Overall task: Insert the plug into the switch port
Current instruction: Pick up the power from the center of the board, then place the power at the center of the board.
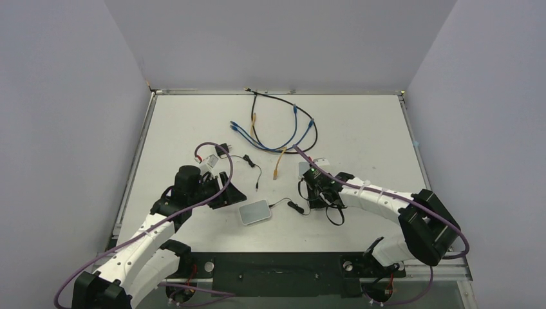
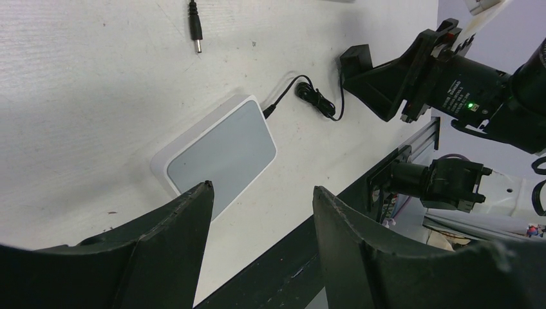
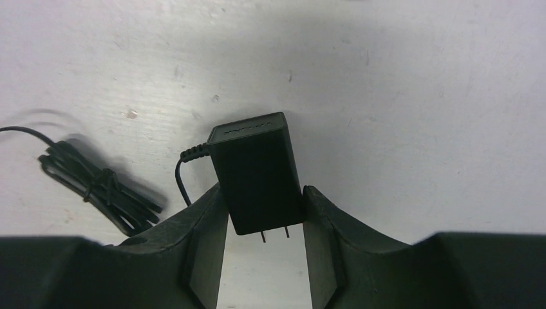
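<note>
On the left, our left pincer (image 2: 263, 190) hangs low over the bench (image 2: 96, 96) with its fingers apart and nothing between them. The white box (image 2: 222, 151) lies flat just beyond its tips, grey face up. Further up the bench a loose barrel plug (image 2: 195, 29) lies apart from the box. A thin black lead reaches the box's corner, where the plug (image 2: 270, 108) meets the narrow edge. We cannot tell whether it is seated or only touching, and the switch port on that edge is hidden from us. Just beside it lies the lead's tied bundle (image 2: 317, 100). On the right, our right pincer (image 3: 264, 191) is clamped on the black power adapter (image 3: 254, 161), its fingers against both flanks. We judge this to be the gathering step. Next, the right should carry the adapter across the bench
</note>
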Available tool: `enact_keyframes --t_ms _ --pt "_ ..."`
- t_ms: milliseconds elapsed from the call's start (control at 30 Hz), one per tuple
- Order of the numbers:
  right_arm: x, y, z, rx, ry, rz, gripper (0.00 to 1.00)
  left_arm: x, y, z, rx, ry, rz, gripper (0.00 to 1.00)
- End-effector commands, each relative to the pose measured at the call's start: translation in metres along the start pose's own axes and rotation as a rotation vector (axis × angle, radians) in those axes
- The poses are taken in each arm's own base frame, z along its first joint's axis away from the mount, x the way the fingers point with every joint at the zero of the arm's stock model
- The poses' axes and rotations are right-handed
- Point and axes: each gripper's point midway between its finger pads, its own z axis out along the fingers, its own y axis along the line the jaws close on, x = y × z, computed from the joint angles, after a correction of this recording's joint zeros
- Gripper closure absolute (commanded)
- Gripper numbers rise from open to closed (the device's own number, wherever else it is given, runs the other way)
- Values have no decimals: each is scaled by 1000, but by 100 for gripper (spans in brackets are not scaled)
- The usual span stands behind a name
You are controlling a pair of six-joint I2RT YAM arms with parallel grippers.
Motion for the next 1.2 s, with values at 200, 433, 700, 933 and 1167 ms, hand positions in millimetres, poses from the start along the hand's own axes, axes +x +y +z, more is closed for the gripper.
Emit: enact_keyframes --t_ms 200,433,700,933,1167 --pt "-92 28 -38 -4 -172 -103 98 -15 -11 -5 38 -62 22 44" --pt "-134 73 -42 -71 -220 -242 98 -17 -10 -9 27 -81 5 44" --pt "-169 129 -45 -158 -281 -382 98 -19 -13 -14 49 -131 -44 45" --pt "-183 178 -48 -256 -313 -543 96 -20 -20 -18 84 -142 -60 45" --pt "-196 217 -46 -384 -346 -704 92 -25 -34 -24 160 -182 -93 45"
